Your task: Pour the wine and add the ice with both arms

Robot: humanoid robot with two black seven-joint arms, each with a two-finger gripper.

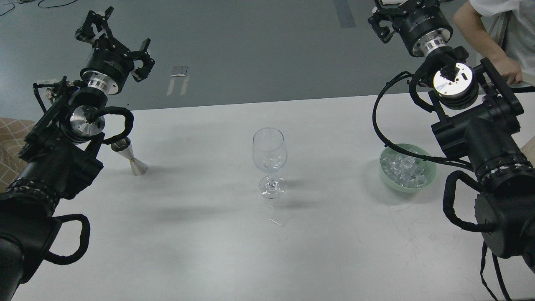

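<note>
An empty clear wine glass [269,161] stands upright at the middle of the white table [200,234]. The ice [403,169] is a heap of small clear cubes in a pale green bowl [386,177] at the right. No wine shows. My left gripper [118,41] hangs high at the far left, above and behind a steel jigger [130,157], open and empty. At the top right, my right gripper [386,19] sits well behind the bowl and is cut off by the frame's edge; its fingers cannot be told apart.
A person's arm and hand [497,62] rest at the table's far right edge, close behind my right arm. A small wet patch [276,219] lies in front of the glass. Grey floor lies beyond the table's far edge.
</note>
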